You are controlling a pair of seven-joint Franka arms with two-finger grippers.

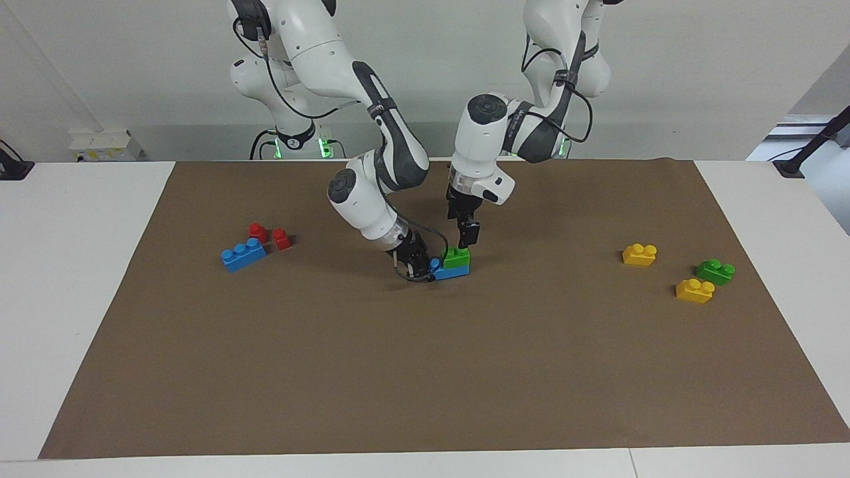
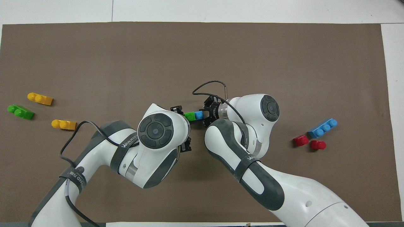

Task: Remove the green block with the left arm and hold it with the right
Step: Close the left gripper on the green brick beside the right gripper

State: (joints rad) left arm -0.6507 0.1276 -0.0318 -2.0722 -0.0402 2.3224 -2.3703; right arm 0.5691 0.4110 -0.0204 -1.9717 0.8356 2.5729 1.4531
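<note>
A green block point(image 1: 457, 257) sits on top of a short blue brick point(image 1: 453, 271) in the middle of the brown mat point(image 1: 425, 372). My left gripper point(image 1: 469, 240) points down just above the green block, at its edge nearer to the robots. My right gripper point(image 1: 425, 267) lies low on the mat and is shut on the blue brick's end toward the right arm's side. In the overhead view the green block point(image 2: 189, 116) and blue brick point(image 2: 199, 114) show between the two wrists, with my right gripper point(image 2: 205, 115) on the blue brick. The left wrist hides part of my left gripper there.
A second green block point(image 1: 716, 271) and two yellow bricks point(image 1: 639, 254) point(image 1: 694, 290) lie at the left arm's end of the mat. A long blue three-stud brick point(image 1: 243, 254) and two small red pieces point(image 1: 257, 232) point(image 1: 281, 238) lie at the right arm's end.
</note>
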